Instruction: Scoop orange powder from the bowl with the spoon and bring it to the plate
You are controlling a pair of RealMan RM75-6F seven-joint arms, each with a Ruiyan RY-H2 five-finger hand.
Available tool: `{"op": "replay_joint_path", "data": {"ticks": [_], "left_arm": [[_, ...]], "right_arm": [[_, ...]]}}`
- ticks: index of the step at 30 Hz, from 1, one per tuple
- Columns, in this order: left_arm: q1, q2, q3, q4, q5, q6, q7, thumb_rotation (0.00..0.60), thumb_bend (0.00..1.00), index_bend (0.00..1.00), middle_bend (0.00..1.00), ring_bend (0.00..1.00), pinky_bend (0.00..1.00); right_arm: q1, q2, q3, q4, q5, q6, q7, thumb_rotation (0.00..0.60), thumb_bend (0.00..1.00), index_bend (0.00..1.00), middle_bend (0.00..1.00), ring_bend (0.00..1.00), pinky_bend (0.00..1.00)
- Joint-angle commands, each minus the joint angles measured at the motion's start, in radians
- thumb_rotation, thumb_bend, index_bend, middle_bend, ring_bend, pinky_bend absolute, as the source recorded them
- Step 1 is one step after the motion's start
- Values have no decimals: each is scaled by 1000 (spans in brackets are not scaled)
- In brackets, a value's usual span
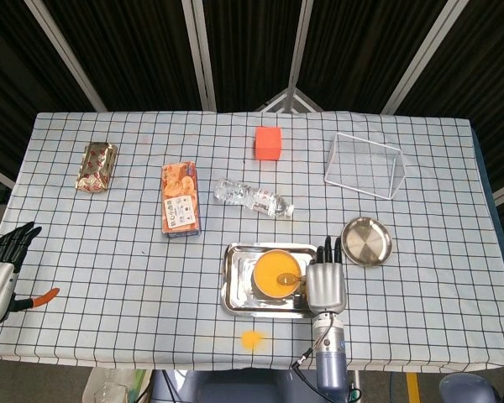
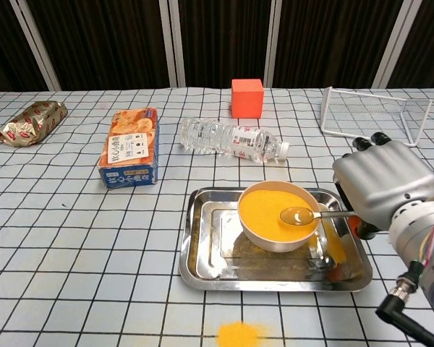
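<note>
Right hand [image 2: 382, 189] grips the spoon [image 2: 304, 215] by its handle, fingers closed around it; spoon bowl sits just above the orange powder [image 2: 271, 213] at the right side of the bowl [image 2: 275, 235], and is empty. Bowl stands in a steel tray [image 2: 202, 249] near the front edge of the bench [image 1: 109, 252]. Plate [image 1: 367, 241] lies empty, just right of the tray, beyond the right hand in the head view. A spill of powder [image 2: 239, 334] lies on the cloth in front of the tray. Left hand [image 1: 0, 273] at the far left bench edge, fingers apart, holding nothing.
</note>
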Motion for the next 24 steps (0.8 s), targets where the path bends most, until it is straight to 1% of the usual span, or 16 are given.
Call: {"op": "replay_joint_path", "data": {"ticks": [1, 8, 21, 24], "left_arm": [[0, 0, 0, -1, -1, 0, 0, 600, 8, 0, 0, 0, 0], [0, 1, -1, -2, -3, 0, 0, 600, 8, 0, 0, 0, 0], [0, 4, -3, -4, -5, -1, -9, 600, 8, 0, 0, 0, 0], [-1, 4, -2, -3, -5, -3, -10, 600, 8, 0, 0, 0, 0]], "right_arm": [[3, -2, -2, -4, -5, 5, -3, 600, 506, 614, 241, 0, 0], [13, -11, 1, -3, -8, 12, -13, 600, 506, 614, 241, 0, 0], [38, -52, 25, 49, -1, 16, -27, 600, 506, 614, 241, 0, 0], [40, -61, 21, 56, -1, 19, -30, 600, 505, 613, 241, 0, 0]]}}
